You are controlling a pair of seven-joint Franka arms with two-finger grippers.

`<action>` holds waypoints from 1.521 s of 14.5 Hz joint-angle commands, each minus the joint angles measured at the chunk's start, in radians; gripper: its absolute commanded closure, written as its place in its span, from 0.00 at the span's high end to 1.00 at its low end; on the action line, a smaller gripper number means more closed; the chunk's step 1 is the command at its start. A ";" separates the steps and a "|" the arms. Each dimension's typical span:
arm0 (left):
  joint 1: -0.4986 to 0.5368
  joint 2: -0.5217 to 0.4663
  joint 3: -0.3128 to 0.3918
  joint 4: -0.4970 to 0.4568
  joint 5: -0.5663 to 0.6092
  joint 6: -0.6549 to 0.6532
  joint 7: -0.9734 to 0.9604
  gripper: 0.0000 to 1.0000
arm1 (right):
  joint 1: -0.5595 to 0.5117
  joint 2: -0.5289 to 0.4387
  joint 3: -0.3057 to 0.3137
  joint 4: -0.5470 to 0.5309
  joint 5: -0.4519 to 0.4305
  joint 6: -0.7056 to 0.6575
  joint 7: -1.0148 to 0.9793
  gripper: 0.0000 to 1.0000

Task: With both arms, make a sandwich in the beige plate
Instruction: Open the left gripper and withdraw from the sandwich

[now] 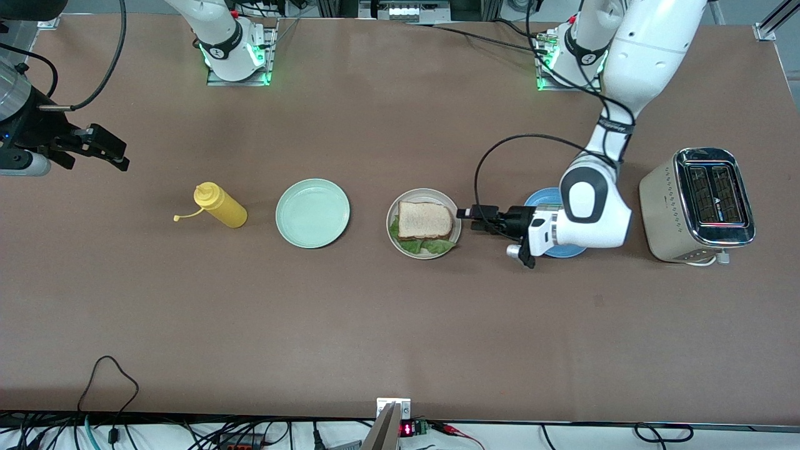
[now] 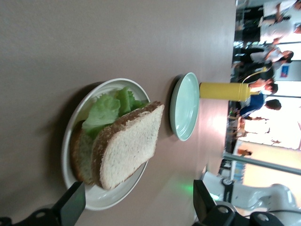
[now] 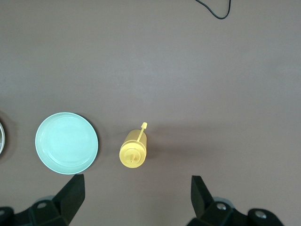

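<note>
Well, the left arm [image 1: 625, 75] comes down from its base in a long bend, elbow high over the table, and its forearm folds low and level so the wrist lies over the blue plate [image 1: 542, 199]. The left gripper [image 1: 474, 217] points sideways toward the right arm's end of the table, sitting just beside the rim of the beige plate [image 1: 455, 215], with nothing between its fingers. In the left wrist view the two black fingers [image 2: 73, 203] stand wide apart, released, and the plate fills the space just ahead of them.

On that beige plate [image 2: 101, 200] lies the sandwich [image 1: 425, 220]: a top slice of pale bread with a brown crust, tilted so it leans on the lower slice, and ruffled green lettuce [image 2: 106, 110] showing between them and spilling past the edge.

Past the sandwich from the left gripper sits the mint green plate [image 1: 312, 212], and past that the yellow squeeze bottle [image 1: 220, 205]. The toaster [image 1: 697, 203] stands at the left arm's end of the table, just beside the arm's wrist.

The right gripper [image 1: 106, 149] waits up in the air at the right arm's end of the table, fingers spread and empty, and its wrist view looks down on the yellow bottle [image 3: 134, 150].
</note>
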 commanded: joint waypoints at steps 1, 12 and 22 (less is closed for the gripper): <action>0.007 -0.073 0.004 -0.023 0.145 -0.010 -0.052 1.00 | -0.008 0.007 0.005 0.021 -0.001 -0.009 -0.002 1.00; 0.082 -0.158 0.006 0.284 0.940 -0.341 -0.365 1.00 | -0.005 0.007 0.005 0.021 -0.010 -0.013 0.009 1.00; 0.106 -0.205 0.029 0.666 1.244 -0.724 -0.476 1.00 | -0.005 0.007 0.005 0.020 -0.012 -0.018 0.014 1.00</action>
